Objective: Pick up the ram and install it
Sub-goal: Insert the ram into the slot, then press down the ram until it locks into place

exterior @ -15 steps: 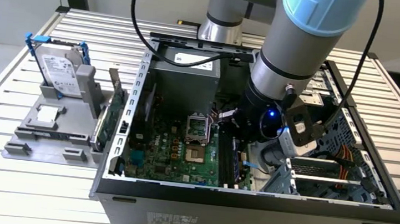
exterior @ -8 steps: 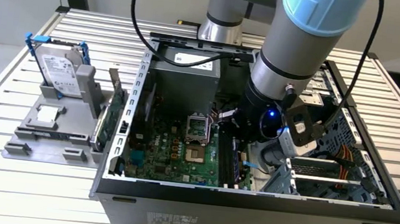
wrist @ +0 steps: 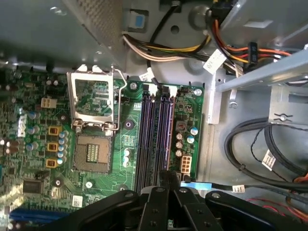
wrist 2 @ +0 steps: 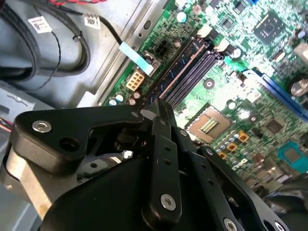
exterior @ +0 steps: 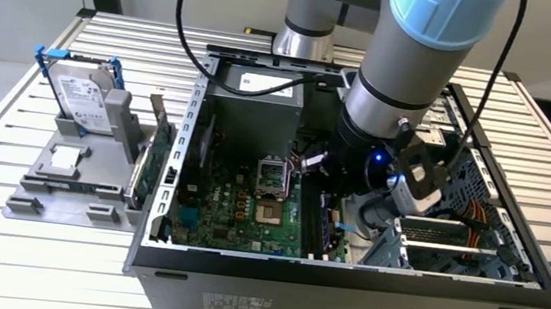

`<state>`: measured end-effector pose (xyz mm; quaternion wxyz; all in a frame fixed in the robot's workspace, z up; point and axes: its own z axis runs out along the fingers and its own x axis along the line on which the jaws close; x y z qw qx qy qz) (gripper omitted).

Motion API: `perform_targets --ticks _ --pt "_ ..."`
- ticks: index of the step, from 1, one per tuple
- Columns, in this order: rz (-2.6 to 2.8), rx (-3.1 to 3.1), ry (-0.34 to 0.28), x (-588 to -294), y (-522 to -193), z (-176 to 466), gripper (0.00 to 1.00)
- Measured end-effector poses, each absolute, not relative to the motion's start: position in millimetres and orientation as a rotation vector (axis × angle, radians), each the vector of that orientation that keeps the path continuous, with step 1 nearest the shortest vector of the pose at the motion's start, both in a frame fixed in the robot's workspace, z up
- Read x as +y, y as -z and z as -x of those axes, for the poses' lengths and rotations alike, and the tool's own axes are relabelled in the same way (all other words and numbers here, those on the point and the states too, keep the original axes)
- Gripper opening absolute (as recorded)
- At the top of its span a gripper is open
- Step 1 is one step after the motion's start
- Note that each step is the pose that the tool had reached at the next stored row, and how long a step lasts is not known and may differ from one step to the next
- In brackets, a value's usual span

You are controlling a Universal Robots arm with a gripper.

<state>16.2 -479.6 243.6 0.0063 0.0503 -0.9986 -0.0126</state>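
Gripper (wrist: 166,185) hanging low inside open computer case (exterior: 345,273), fingers drawn together over middle of ram (wrist 2: 180,67). Ram standing on edge in outermost of black memory slots (wrist: 153,139), running both ways from fingertips. Beyond slots, bare CPU socket (wrist: 94,151) on green motherboard (wrist 2: 269,96). Farther off, hard drive (exterior: 84,102) sitting in grey stand outside case.

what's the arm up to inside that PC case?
The arm has its gripper down inside the open computer case, right over the middle of the memory slots on the motherboard. In both wrist views a dark bluish stick, apparently the ram, lies along one slot beside the empty CPU socket. Whether it's fully latched isn't clear. The hard drive sits in a grey holder outside the case, at the exterior view's left.
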Motion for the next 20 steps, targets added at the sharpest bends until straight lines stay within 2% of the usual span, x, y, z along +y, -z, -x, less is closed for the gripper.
perform_targets --ticks 20 --pt "-0.718 -3.041 0.033 -478.3 -243.6 -16.2 0.00"
